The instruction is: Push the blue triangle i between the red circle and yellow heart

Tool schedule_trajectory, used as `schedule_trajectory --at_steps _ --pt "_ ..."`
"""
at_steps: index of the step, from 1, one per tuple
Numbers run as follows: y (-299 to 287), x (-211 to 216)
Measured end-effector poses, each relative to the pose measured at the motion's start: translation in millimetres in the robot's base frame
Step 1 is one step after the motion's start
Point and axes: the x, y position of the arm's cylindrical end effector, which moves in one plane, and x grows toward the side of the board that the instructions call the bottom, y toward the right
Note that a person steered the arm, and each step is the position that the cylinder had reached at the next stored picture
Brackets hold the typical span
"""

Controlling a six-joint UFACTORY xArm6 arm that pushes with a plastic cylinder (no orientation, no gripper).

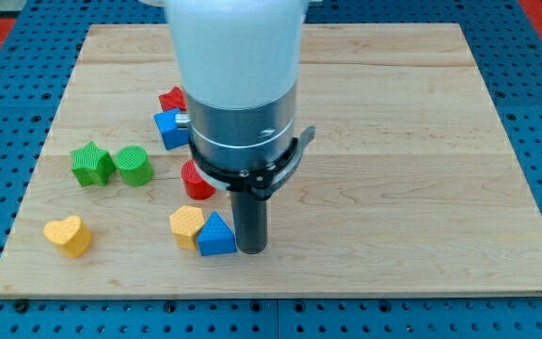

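The blue triangle [216, 235] lies low on the board, left of centre, touching a yellow hexagon-like block [186, 226] on its left. My tip [251, 250] stands right against the triangle's right side. The red circle [196, 181] is just above them, partly hidden by the arm. The yellow heart [69, 235] lies far to the view's left near the bottom edge, well apart from the triangle.
A green star [91, 164] and a green cylinder [134, 166] sit side by side at the left. A red block [171, 98] and a blue block [170, 126] sit higher up, partly hidden by the arm's body [238, 94]. The wooden board [422, 141] lies on a blue pegboard.
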Motion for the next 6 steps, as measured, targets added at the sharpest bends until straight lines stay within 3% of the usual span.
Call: schedule_trajectory --at_steps 2,4,6 --pt "-35 -6" --pt "-52 18" --pt "-64 -42"
